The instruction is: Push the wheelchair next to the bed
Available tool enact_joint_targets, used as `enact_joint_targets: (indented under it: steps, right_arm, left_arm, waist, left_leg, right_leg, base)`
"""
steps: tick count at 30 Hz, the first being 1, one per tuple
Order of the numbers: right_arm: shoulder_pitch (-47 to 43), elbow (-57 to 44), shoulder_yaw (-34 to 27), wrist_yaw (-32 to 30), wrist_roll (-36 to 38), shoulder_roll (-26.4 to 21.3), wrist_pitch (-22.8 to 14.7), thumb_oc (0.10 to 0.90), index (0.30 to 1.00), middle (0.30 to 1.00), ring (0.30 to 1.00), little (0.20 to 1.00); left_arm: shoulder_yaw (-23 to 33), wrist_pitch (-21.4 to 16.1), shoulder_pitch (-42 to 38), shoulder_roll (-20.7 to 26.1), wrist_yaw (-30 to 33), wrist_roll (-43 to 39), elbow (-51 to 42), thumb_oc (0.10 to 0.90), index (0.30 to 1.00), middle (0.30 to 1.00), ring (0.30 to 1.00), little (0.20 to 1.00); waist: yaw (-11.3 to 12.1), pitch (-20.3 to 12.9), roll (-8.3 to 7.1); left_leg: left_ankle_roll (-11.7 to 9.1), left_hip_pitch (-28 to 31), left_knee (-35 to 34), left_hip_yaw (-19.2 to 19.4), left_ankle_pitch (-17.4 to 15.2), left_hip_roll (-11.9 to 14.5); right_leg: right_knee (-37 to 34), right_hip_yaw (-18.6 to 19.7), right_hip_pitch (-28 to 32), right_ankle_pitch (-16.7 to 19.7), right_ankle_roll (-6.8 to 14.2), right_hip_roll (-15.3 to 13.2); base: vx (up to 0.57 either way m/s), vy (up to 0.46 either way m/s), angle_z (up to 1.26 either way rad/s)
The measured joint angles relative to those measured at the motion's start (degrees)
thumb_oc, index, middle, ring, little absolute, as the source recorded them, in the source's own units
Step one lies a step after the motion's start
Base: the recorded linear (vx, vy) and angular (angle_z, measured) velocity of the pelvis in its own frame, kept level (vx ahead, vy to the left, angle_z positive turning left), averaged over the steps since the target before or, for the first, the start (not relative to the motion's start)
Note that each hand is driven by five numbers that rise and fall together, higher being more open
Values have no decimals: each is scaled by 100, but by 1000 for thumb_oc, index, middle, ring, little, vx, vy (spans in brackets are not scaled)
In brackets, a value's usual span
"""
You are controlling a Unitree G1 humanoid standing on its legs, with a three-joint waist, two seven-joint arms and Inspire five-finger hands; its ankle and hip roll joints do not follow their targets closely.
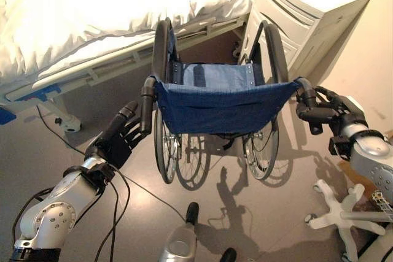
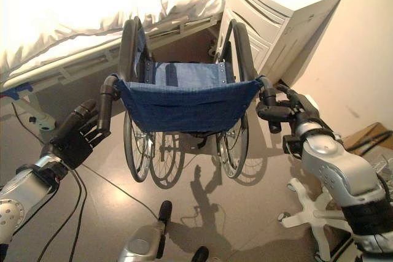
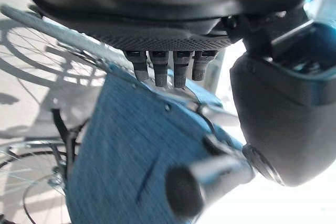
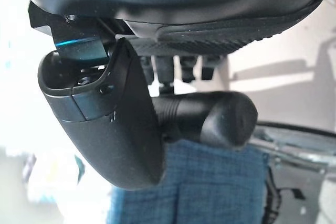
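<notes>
The wheelchair [image 1: 221, 105], with a blue cloth backrest and black push handles, stands with its back to me and faces the bed [image 1: 92, 16] just beyond it. My left hand [image 1: 120, 139] lies against the left push handle [image 1: 146, 105] with its fingers straight, so it is open. In the left wrist view that handle [image 3: 205, 182] shows between the thumb [image 3: 283, 124] and the fingers [image 3: 163, 69], unclasped. My right hand [image 1: 325, 111] is open at the right push handle [image 4: 210, 116], with the thumb [image 4: 105, 124] over it.
A white bedside cabinet [image 1: 301, 10] stands right of the bed, close to the wheelchair's right wheel. The bed's frame rail [image 1: 123, 59] and a blue pedal [image 1: 37, 93] are at the left. A white star-shaped chair base [image 1: 341, 210] lies on the floor at the right.
</notes>
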Motion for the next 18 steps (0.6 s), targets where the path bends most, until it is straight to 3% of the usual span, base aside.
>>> enact_joint_targets:
  steps: [5, 10, 15, 18]
  right_arm:
    - [913, -640, -781, -385, 163, 285, -111, 800, 900, 900, 900, 900]
    - [1224, -1078, -1331, -692, 133, 293, -245, 800, 900, 900, 900, 900]
    - [1449, -789, -2790, -1383, -973, 187, -389, 800, 900, 900, 900, 900]
    - [1702, -784, -2939, -1609, -1198, 156, -394, 800, 900, 900, 900, 900]
  left_arm:
    - [54, 166, 430, -79, 201, -233, -22, 800, 900, 900, 900, 900]
    - [257, 172, 504, -83, 355, -519, -157, 800, 900, 900, 900, 900]
    - [451, 170, 589, -83, 577, -804, -220, 800, 900, 900, 900, 900]
    - [552, 159, 783, -131, 649, -897, -160, 800, 900, 900, 900, 900]
  waist:
    - [-45, 1, 1]
    - [-312, 1, 1]
    - [-704, -11, 13]
    - [-863, -47, 58]
  left_leg:
    - [54, 47, -26, 103, -36, -49]
    - [89, 118, -48, 201, -27, -61]
    - [90, 148, -50, 354, -28, -47]
    - [63, 168, -46, 426, -46, 4]
  right_leg:
    - [3, 145, 8, 23, 40, -70]
    - [4, 261, 26, 49, 86, -108]
    - [-34, 431, 19, 75, 190, -116]
    - [-28, 464, 4, 82, 181, -101]
  base:
    - [-8, 13, -5]
    - [-17, 30, -11]
    - [-16, 8, -20]
    - [-6, -3, -13]
